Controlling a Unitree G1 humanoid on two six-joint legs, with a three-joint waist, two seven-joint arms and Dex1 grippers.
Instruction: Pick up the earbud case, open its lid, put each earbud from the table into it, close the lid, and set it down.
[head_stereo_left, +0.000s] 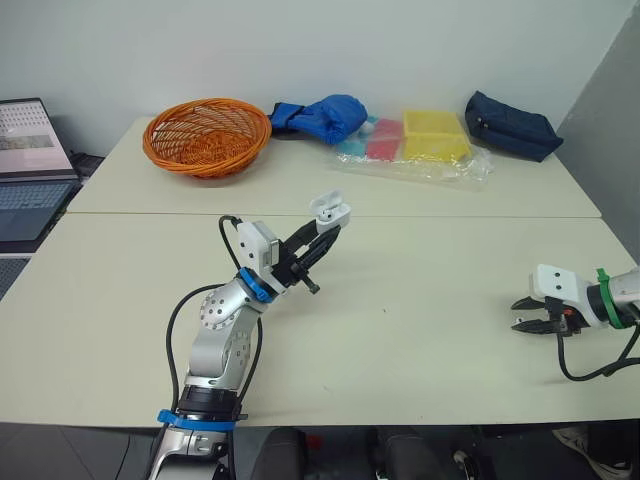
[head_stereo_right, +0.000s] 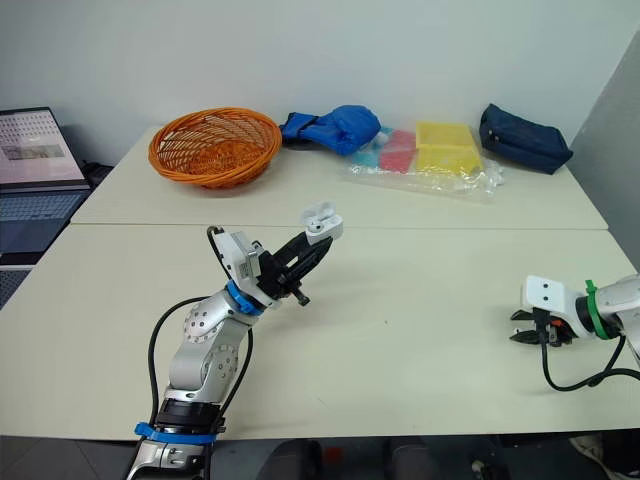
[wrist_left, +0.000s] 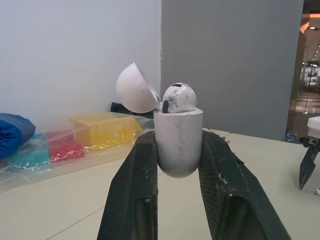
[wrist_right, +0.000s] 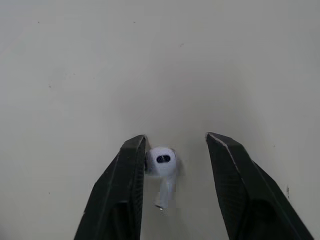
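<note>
Nearest, at the right side of the pale bench (head_stereo_left: 420, 290), the right tool (wrist_right: 175, 137) is low over the surface with its two black fingers spread, not clenched. A small white plastic earbud (wrist_right: 161, 162) lies on the bench between them, its round head just beside one finger, perhaps touching it. This earbud looks very light, hard and glossy, so I judge it can slip or jump away if the fingers close fast; the better hold is across the round head, not on the thin stem. Further in, the left tool (head_stereo_left: 325, 232) is raised above the bench and clenched on the lower body of the white rounded plastic earbud case (wrist_left: 177, 145), whose lid (wrist_left: 135, 95) is open, with another earbud (wrist_left: 179, 97) already sitting inside. The case seems stiff and smooth, and the hold on its sides looks steady. At the far side are an orange woven basket (head_stereo_left: 206, 135), a clear plastic bag of coloured blocks (head_stereo_left: 415, 140) and a dark blue pouch (head_stereo_left: 512, 125).
</note>
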